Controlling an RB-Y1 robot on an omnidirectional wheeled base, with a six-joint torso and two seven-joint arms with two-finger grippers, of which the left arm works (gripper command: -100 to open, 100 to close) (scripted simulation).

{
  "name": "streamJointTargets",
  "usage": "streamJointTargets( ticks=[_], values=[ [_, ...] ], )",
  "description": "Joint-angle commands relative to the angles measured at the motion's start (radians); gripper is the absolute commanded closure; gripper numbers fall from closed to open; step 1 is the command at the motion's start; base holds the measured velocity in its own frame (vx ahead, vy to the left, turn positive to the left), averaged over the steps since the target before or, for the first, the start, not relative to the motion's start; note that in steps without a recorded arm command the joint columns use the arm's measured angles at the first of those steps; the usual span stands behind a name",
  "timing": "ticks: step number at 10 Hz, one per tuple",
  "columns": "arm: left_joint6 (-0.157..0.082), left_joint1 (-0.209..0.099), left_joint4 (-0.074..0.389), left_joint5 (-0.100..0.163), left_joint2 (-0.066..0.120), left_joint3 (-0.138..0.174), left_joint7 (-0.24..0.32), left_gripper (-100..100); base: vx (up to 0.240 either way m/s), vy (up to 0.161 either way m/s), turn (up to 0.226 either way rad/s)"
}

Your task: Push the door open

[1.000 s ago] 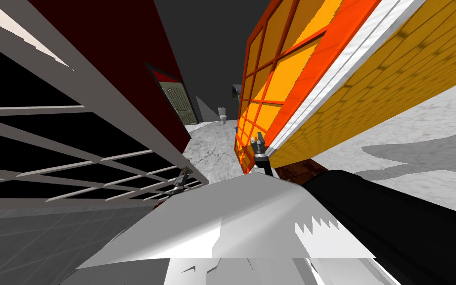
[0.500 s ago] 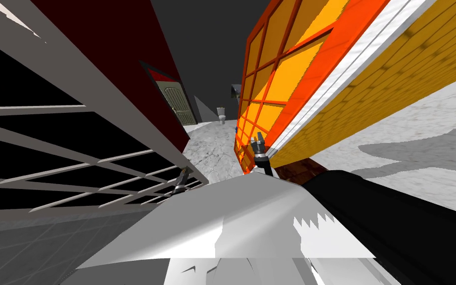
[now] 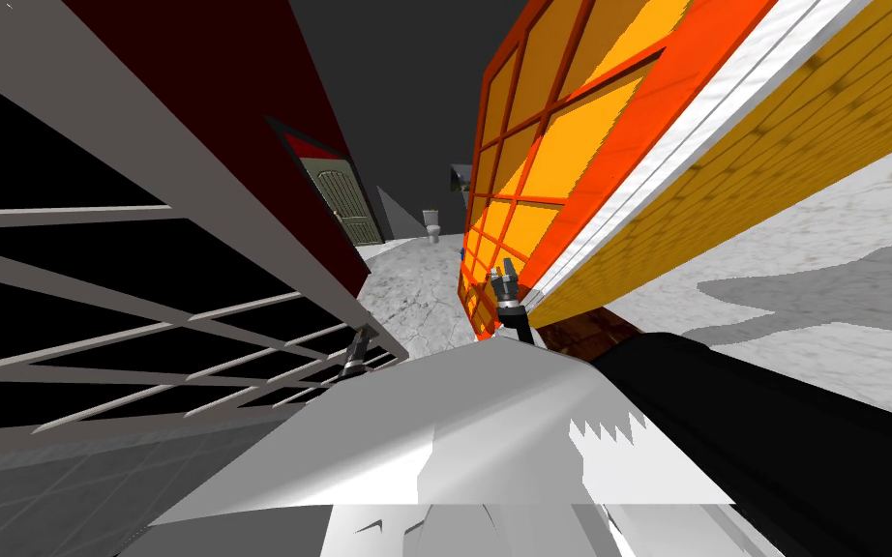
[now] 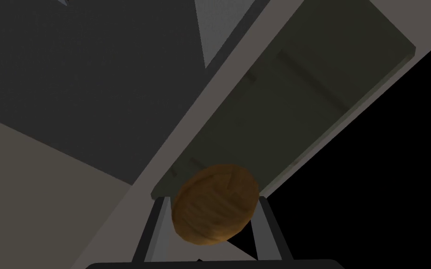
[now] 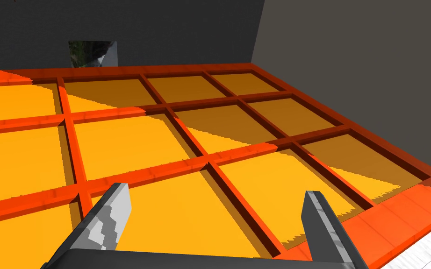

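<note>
Door (image 4: pixel 303 102) in the left wrist view has a long dark olive backplate, seen slantwise along its face, its thick edge showing at the far end. A round brown knob (image 4: pixel 215 203) with a wood-like grain sits at the near end of the backplate. The left end effector (image 4: pixel 211 200) has this knob between its two fingers (image 4: pixel 156 226), which are drawn in closer than their open spread and press against the knob's sides. The door's pale grey frame (image 4: pixel 205 107) runs around the backplate, and one of the door's black openings lies to one side.

In the head view the left end effector (image 3: pixel 361 340) is small and low, at the foot of a grey lattice (image 3: pixel 144 135) whose openings are black.

The right end effector (image 3: pixel 505 276) stands near the lower edge of an orange gridded panel (image 3: pixel 570 155). In the right wrist view its fingers (image 5: pixel 111 210) are spread wide with nothing between them, pointing along the yellow-orange panes of that panel (image 5: pixel 130 145). A yellow brick wall (image 3: pixel 773 145) stands just beside the panel, and a marbled grey floor (image 3: pixel 405 290) lies between the two sides.
</note>
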Motion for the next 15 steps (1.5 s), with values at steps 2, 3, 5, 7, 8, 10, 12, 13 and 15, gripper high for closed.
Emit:
streamJointTargets(
  ticks=[2,3,5,7,8,10,12,13,15],
  values=[
    [0.011,0.012,-0.034,0.015,0.0,0.013,0.037,100,0.017,0.008,-0.01],
    [0.012,0.012,-0.039,0.026,-0.008,0.02,0.064,100,0.043,0.031,-0.039],
    [0.013,0.012,-0.045,0.037,-0.016,0.027,0.112,100,0.033,0.026,-0.032],
    [0.014,0.013,-0.052,0.049,-0.025,0.035,0.156,100,0.036,0.03,-0.027],
    [0.015,0.013,-0.058,0.061,-0.034,0.043,0.182,100,0.05,0.048,-0.061],
    [0.015,0.014,-0.064,0.073,-0.043,0.051,0.232,100,0.05,0.035,-0.025],
    [0.016,0.014,-0.071,0.085,-0.053,0.059,0.28,100,0.032,0.023,-0.026],
    [0.017,0.014,-0.078,0.098,-0.062,0.067,0.308,100,0.049,0.051,-0.048],
    [0.018,0.015,-0.084,0.11,-0.072,0.075,0.362,100,0.05,0.035,-0.029]
  ],
)
